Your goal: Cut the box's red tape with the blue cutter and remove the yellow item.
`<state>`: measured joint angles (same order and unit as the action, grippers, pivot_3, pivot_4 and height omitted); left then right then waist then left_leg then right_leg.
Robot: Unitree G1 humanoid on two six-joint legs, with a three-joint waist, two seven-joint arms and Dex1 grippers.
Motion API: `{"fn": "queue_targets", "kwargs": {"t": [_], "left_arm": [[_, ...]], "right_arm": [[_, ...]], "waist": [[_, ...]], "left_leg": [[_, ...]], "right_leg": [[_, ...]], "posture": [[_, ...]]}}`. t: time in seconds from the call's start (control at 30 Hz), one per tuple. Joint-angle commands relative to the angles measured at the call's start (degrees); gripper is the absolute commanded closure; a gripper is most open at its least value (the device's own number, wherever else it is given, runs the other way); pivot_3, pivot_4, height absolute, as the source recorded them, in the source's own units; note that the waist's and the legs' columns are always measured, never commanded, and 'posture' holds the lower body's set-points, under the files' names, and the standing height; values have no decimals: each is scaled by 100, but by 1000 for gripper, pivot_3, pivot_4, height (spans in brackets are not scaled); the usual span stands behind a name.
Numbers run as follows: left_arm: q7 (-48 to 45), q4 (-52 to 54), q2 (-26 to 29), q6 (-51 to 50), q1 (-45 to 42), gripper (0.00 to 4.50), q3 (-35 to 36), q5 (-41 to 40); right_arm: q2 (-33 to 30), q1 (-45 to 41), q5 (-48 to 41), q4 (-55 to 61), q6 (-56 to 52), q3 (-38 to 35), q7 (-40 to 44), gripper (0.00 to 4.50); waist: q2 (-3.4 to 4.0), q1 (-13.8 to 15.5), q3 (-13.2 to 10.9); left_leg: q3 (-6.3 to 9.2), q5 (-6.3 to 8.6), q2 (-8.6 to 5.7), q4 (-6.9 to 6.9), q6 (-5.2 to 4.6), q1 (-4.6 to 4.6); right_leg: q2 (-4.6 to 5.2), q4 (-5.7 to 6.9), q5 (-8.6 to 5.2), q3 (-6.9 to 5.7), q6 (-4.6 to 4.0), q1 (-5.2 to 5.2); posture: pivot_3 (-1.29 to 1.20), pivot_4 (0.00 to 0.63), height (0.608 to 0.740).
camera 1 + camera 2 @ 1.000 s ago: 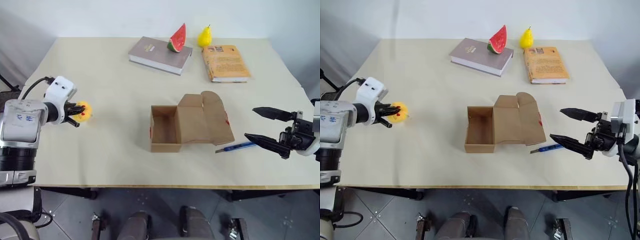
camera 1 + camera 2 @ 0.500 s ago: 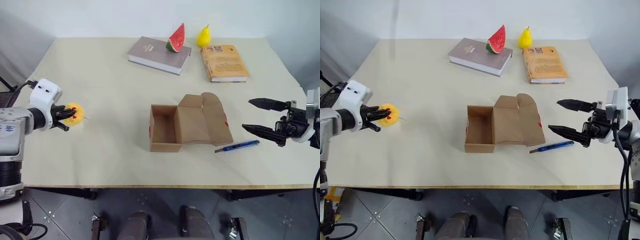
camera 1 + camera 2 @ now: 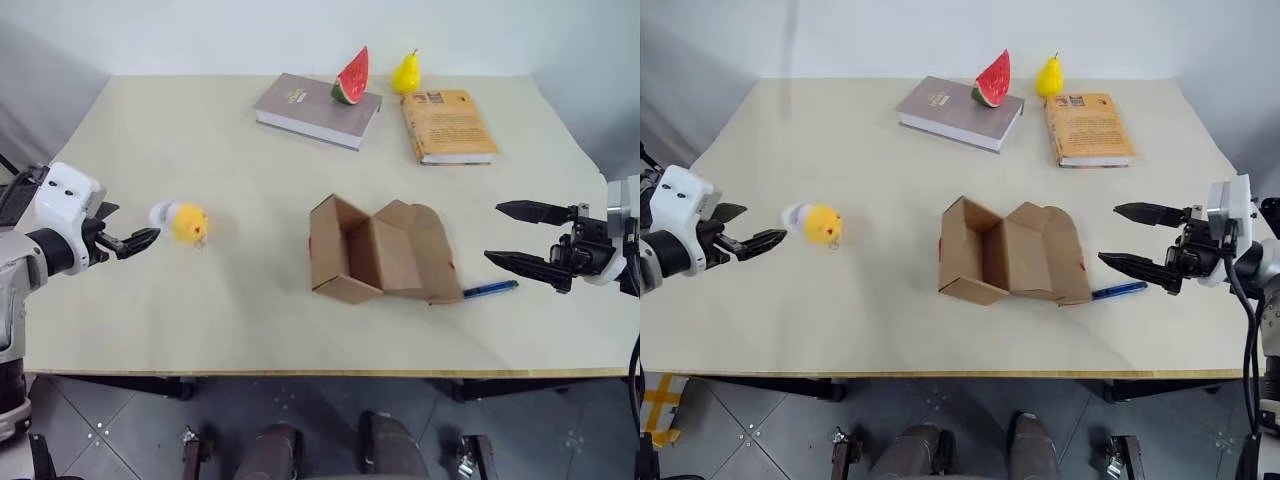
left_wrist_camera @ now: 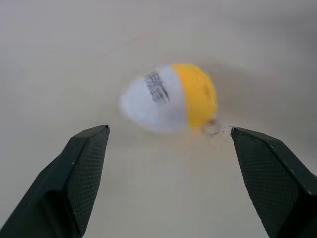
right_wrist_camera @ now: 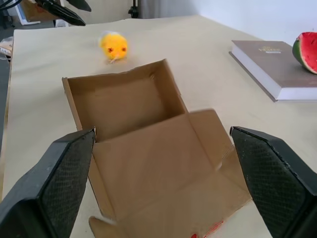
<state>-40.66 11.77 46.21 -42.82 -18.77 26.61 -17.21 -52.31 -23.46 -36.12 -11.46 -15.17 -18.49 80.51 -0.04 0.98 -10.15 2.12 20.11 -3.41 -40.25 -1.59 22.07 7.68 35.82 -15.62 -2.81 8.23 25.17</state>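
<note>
I'm releasing the yellow item [image 3: 188,222] onto the tabletop [image 3: 230,150] on my left side. My left hand [image 3: 128,241] is spread wide with nothing between its fingers; the item is lying just past the fingertips, apart from them, white part toward my hand. It's blurred, so I'm judging it may be rolling. Doing this well: I'm keeping the left hand level and clear of the item so a fingertip isn't nudging it, and watching that it settles well inside the tabletop edge.

My right hand [image 3: 522,237] is fully open and empty, hovering near the right edge, fingers pointing toward the box [image 3: 380,256]. The box is sitting mid-tabletop, flaps open, interior looking empty, tilted at an angle. A bit of red tape [image 3: 1080,265] is showing on the flap edge. The blue cutter [image 3: 490,289] is lying on the tabletop, partly tucked under the box's right flap, near my right hand.

Judging the task nearly finished: tape cut, item out. I'm keeping the right hand away from box and cutter.
</note>
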Motion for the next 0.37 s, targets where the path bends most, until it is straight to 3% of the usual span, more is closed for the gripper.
{"fn": "queue_targets", "kwargs": {"t": [0.03,0.17,0.23,0.37], "left_arm": [[-38,1163,-640,812,1016,338,498,-386],[-725,1528,-866,860,2066,338,426,-1041],[-802,1525,-877,1193,2448,338,332,-898],[-915,1325,-811,1459,2848,338,322,-914]], "right_arm": [[-328,61,221,-362,195,-165,154,0],[-466,259,646,-911,700,-19,363,0],[-487,361,899,-1225,1012,65,413,0],[-394,332,1214,-1853,1524,102,281,0]], "waist": [[2,-2,1],[1,-15,1],[2,-16,1],[6,-13,0]], "left_leg": [[-2,1,0,2,1,0],[-2,7,7,9,0,-1],[-9,6,11,7,2,-4],[-26,11,17,27,-3,-95]], "right_leg": [[1,-7,1,0,-2,-1],[2,-17,1,2,-3,-2],[-2,-25,0,0,-6,-10],[-3,-83,-12,1,-27,-106]], "posture": [[0,150,740],[0,150,740],[0,150,740],[0,150,740]]}}
